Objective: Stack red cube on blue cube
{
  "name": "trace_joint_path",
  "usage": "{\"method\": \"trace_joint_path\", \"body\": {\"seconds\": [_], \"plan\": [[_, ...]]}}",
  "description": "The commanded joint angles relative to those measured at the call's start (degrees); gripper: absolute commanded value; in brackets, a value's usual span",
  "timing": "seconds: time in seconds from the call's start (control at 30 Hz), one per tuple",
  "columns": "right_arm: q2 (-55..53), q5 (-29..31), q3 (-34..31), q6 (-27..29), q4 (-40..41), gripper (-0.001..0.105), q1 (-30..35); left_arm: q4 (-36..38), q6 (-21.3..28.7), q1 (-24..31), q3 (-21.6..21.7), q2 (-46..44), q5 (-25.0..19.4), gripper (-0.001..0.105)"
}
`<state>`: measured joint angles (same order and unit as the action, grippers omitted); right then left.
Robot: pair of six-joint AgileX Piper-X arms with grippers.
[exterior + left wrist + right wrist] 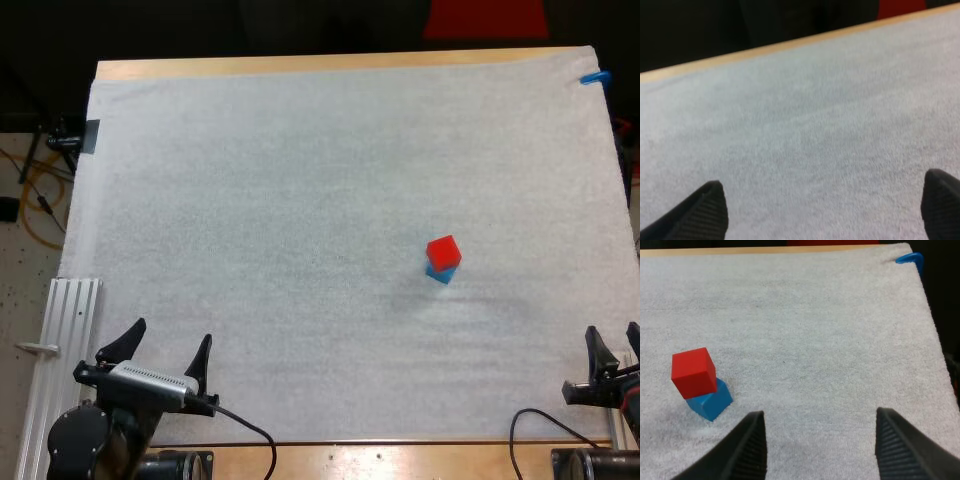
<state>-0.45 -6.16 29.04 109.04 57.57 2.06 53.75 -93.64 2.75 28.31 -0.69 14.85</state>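
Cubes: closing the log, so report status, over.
Left gripper, right gripper: jaws open, empty, near edge. Red cube atop blue cube, skewed. Nothing obstructing.

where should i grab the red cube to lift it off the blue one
Take the red cube by two opposite side faces, from above, probably with the nearer right gripper. It sits on the blue cube, twisted relative to it, so line up with the red faces and stay above the blue one.

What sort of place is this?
Likely a robotics test bench: a left claw and a right claw, both open, at a wooden table with a white mat, where a red cube sits on a blue cube.
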Motion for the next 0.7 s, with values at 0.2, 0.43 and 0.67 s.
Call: {"method": "trace_joint_path", "body": {"seconds": [0.2, 0.43, 0.67], "plan": [[-2.5, -0.3, 0.2, 0.2, -0.3, 0.049, -0.1, 1.2, -0.9, 0.1, -0.5, -7.3, -0.5, 0.076], [-2.5, -0.4, 0.2, 0.2, -0.3, 0.049, -0.1, 1.0, -0.9, 0.1, -0.5, -7.3, -0.5, 0.076], [-2.5, -0.4, 0.2, 0.2, -0.3, 0.049, -0.1, 1.0, -0.9, 0.1, -0.5, -7.3, -0.5, 0.076]]}}
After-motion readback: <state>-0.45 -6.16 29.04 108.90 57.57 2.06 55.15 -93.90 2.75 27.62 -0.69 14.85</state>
